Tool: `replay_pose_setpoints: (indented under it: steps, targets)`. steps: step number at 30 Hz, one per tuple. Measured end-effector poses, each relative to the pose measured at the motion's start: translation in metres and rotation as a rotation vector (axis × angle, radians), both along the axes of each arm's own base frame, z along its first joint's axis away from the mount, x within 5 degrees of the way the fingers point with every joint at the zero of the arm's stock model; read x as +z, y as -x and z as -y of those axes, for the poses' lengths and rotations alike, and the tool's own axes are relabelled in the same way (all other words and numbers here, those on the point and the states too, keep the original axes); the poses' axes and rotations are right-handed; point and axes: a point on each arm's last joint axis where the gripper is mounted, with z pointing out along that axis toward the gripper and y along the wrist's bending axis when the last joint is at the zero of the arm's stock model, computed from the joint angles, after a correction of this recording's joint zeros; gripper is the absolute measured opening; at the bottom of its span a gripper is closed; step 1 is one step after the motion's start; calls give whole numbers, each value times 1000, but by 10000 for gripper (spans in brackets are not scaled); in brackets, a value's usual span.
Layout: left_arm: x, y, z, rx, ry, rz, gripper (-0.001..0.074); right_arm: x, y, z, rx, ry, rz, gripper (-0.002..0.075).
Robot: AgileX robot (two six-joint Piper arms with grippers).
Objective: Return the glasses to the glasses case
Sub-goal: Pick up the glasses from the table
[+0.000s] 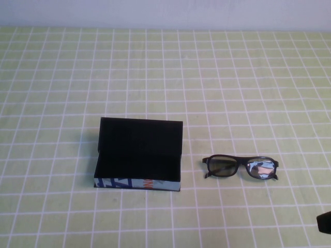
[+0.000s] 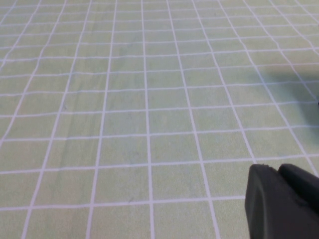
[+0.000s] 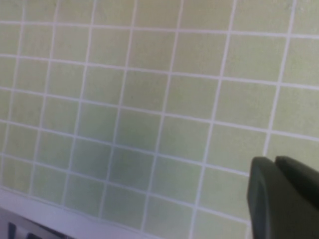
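Glasses (image 1: 240, 168) flat, just R of open glasses case (image 1: 138, 155). Right gripper (image 1: 325, 222) at near-R edge, left gripper (image 2: 281, 201) clear of both; fingers shut either side. Best approach w/ R arm, pinch bridge.

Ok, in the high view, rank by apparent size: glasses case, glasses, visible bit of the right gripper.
1. glasses case, lid open
2. glasses, beside it
3. right gripper, only a sliver at the frame's edge, so unsure

The left gripper shows only in its wrist view.
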Motion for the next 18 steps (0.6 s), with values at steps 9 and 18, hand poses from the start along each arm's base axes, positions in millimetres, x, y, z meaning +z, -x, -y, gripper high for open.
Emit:
replay_pose_setpoints:
  steps: [9, 18]
  targets:
    - [0, 0, 0, 0, 0, 0, -2, 4, -56, -40, 371, 239, -3, -11]
    - [0, 0, 0, 0, 0, 0, -2, 0, -130, -112, 812, 369, 32, -11]
